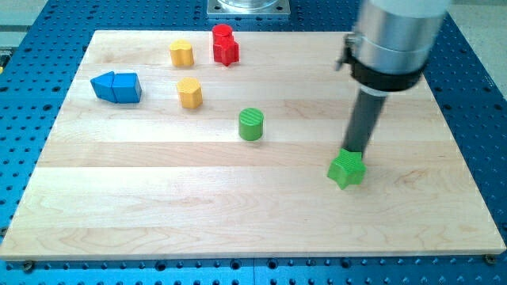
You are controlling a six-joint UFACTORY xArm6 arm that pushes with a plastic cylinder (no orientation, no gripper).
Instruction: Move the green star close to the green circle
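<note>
The green star [347, 169] lies on the wooden board at the view's right of centre. The green circle [251, 124] stands to its upper left, well apart from it. My tip [354, 150] comes down from the view's top right and rests at the star's upper right edge, touching or nearly touching it. The very end of the rod is partly hidden behind the star.
A blue block pair [116, 86] lies at the view's upper left. Two yellow blocks [181, 53] [189, 93] and a red block pair [224, 44] sit near the view's top. The wooden board [158, 198] rests on a blue perforated table.
</note>
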